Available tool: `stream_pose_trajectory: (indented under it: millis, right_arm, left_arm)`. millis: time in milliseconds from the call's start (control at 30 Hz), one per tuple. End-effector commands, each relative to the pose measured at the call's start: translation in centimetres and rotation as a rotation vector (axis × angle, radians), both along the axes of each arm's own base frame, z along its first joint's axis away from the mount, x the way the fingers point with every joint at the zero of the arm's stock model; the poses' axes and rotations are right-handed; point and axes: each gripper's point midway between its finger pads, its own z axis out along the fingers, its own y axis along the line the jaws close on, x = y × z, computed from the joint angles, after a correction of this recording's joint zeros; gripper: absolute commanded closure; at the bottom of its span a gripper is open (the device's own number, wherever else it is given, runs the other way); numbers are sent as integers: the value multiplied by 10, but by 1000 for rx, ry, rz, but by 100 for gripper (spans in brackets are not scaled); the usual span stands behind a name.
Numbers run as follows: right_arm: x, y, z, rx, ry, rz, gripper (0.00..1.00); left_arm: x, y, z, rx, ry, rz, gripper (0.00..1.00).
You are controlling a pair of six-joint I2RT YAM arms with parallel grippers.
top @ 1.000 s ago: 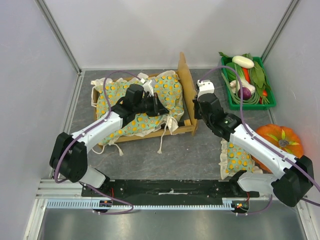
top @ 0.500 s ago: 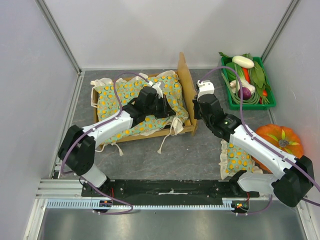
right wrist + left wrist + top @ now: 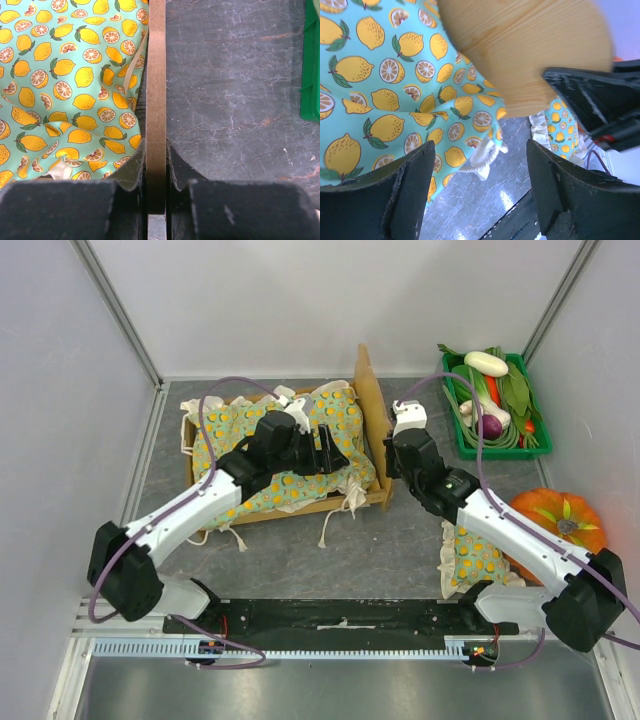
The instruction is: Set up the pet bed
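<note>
The pet bed is a light-wood frame with a tall headboard on its right end. A green lemon-print blanket lies spread over its base, ruffles hanging over the front rail. My left gripper hovers open over the blanket's right end, close to the headboard. In the left wrist view its fingers stand wide apart with the blanket and headboard beyond them. My right gripper is shut on the headboard's edge, which runs straight between its pads.
A matching small pillow lies on the table under my right arm. A green tray of toy vegetables stands at the back right, and an orange pumpkin sits at the right edge. White walls enclose the table.
My left gripper carried the blanket's edge rightward toward the headboard, then opened and let it go. The right gripper has stayed clamped on the headboard.
</note>
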Motion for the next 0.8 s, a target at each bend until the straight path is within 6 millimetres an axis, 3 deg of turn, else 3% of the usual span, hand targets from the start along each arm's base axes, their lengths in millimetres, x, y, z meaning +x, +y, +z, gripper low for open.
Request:
stream_pose_trajectory:
  millis: [0,67,100,167,200,267,300,433,467,500,567,600,633,667,700,767]
  right_arm:
    - [-1,41,3,170,33,62,100]
    - [8,40,3,149,23,42,100]
    - [15,44,16,154,-5,49,100]
    - [27,48,15,110,-17,68,100]
    - [34,55,26,115,-48,82,100]
    - [45,63,20,66,-48,118,100]
    - [50,67,25,62,-61,124,100]
    - [56,75,4,14,-22,161,96]
    - [53,72,-5,8,-5,159,91]
    - [50,72,-8,9,4,171,76]
    - [40,68,-8,13,14,204,63]
    - [30,72,-4,16,14,288,48]
    - [24,66,15,24,-30,307,40]
    - [17,58,14,6,-25,312,33]
    - [9,49,33,-7,-73,325,24]
    - [0,28,39,-54,-82,291,21]
  left_arm:
    - [-4,21,51,14,-162,16,20]
    - [-9,24,58,13,-184,6,19]
    - [-14,26,66,-1,-203,-5,19]
    - [-23,25,65,-9,-209,-48,19]
    - [-28,26,56,-3,-196,-61,19]
    - [-34,30,52,-7,-200,-69,19]
    - [-39,32,38,7,-179,-77,19]
    - [-56,39,22,-11,-159,-93,19]
    - [-59,40,20,-16,-156,-97,19]
    - [-63,42,8,-11,-143,-101,19]
    - [-69,48,6,-15,-153,-87,19]
    - [-73,51,-3,-4,-142,-85,19]
    - [-73,54,-3,-2,-152,-73,19]
    - [-78,55,1,-10,-169,-75,19]
    - [-82,58,-6,2,-164,-70,19]
    - [-88,59,-13,27,-179,-62,19]
